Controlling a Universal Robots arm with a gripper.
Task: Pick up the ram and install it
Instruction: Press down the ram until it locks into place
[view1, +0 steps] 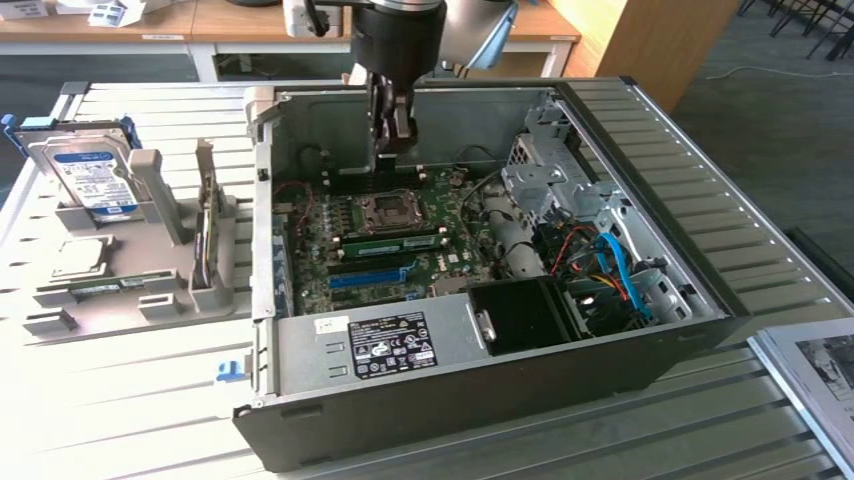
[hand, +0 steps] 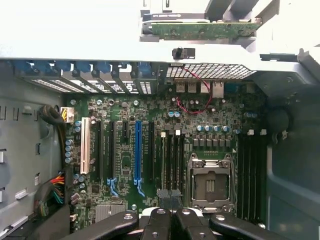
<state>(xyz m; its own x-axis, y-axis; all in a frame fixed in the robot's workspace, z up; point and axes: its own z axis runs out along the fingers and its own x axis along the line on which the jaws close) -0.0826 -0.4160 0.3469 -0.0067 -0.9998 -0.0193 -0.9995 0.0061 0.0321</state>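
Observation:
A green ram stick sits in a slot beside the empty processor socket on the motherboard inside the open computer case. Another green ram stick stands on edge in the grey holder outside the case, at the exterior view's left. My gripper hangs over the far part of the board, above and behind the socket, clear of the board. In the wrist view the gripper has its fingers shut together, and I see nothing between them.
The holder also carries a silver hard drive with a blue-white label and a small square processor chip. Inside the case are the grey power supply, a drive cage and blue and red cables. Case walls stand close around the board.

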